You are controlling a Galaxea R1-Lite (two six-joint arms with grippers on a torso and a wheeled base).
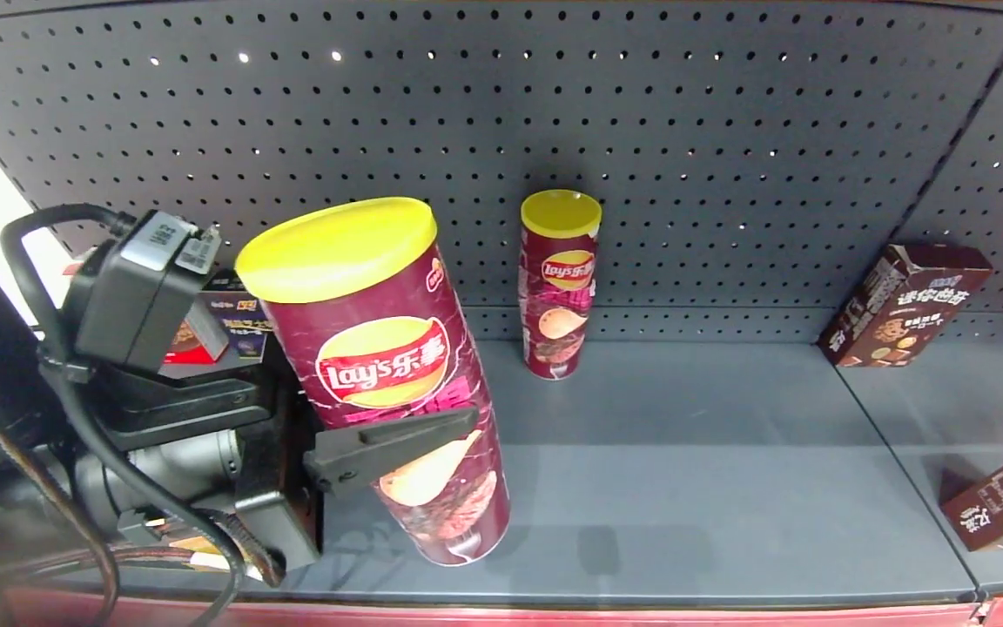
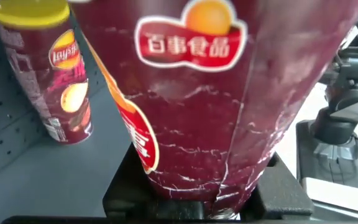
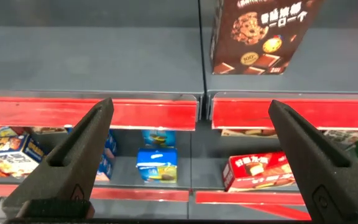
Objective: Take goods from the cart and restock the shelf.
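Head view, chip can (image 1: 380, 366): tilted, yellow lid leaning toward the robot's left, base low over the front of the shelf (image 1: 684, 470); cannot tell whether touching it.
Head view, handling: judged light, stiff but crushable cardboard tube with a slick wrap; best taken around the mid to lower body, never by the lid.
Head view, left pincer (image 1: 414, 435): clamped on the chip can below its middle, one black finger lying across the front.
Head view, second chip can (image 1: 560, 283): upright at the back of the shelf against the pegboard (image 1: 641, 131), well apart from the held one.
Head view, cookie box (image 1: 902, 305): leaning on the pegboard, far right.
Left wrist view, chip can (image 2: 229, 112): seated between the jaws of the left pincer (image 2: 207, 199), second chip can (image 2: 58, 68) standing beyond.
Right wrist view, right pincer (image 3: 191, 155): spread wide, holding nothing, facing the shelf's red front edge (image 3: 135, 112) below a cookie box (image 3: 260, 34).
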